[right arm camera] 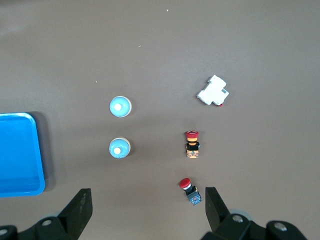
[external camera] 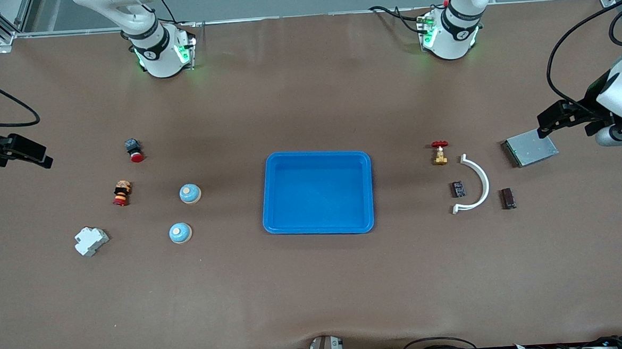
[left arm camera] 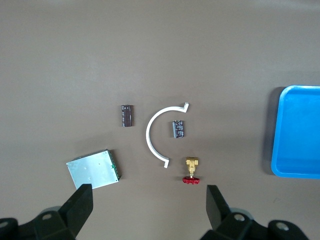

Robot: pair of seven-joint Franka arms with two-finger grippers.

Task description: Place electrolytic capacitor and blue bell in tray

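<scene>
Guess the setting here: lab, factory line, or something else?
Most likely a robotics lab data-collection bench: two arm bases bolted at one edge of a brown-covered table, loose industrial parts laid out, such as a brass valve and emergency-stop buttons, around a blue tray.

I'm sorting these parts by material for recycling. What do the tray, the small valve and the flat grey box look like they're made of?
The tray looks like moulded plastic: uniform bright blue, glossy, with rounded corners. The valve seems to be brass, going by its yellow-gold body, with a red handwheel, perhaps painted metal or plastic. The flat grey box looks like sheet metal with a dull silvery finish.
</scene>
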